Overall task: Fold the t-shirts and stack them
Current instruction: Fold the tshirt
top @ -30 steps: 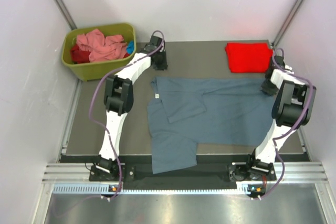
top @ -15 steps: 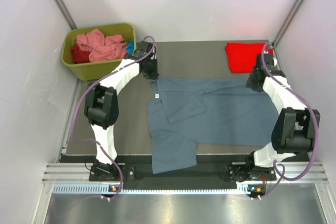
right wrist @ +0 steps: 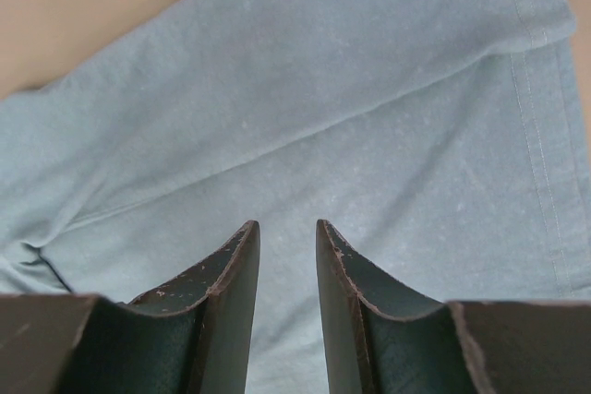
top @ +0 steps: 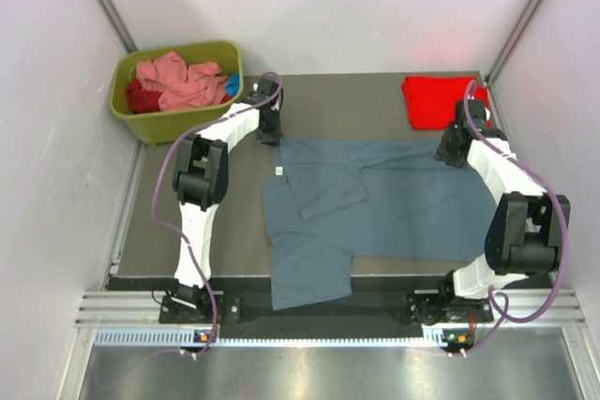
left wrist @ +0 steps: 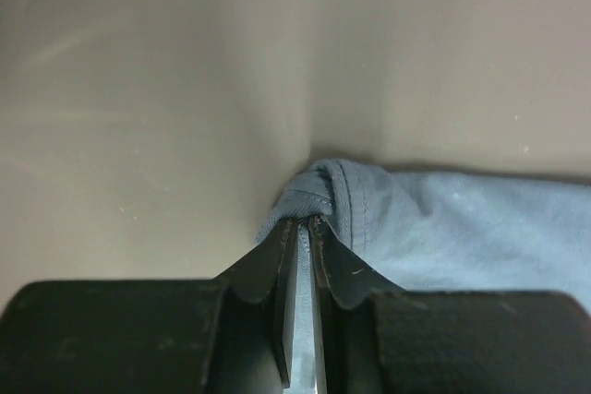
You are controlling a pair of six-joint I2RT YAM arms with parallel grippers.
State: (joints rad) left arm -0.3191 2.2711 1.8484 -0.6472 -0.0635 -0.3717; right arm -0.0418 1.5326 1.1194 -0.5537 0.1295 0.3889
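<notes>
Seen from above, the left gripper (top: 270, 130) hides the far-left corner of the blue-grey t-shirt (top: 403, 199); its wrist view shows it clenched on that bunched hem. The right gripper (top: 448, 151) stands parted over the far-right corner, contact unclear. The shirt lies mid-table, its long axis left-right, with the white label (top: 279, 171) at the left.
</notes>
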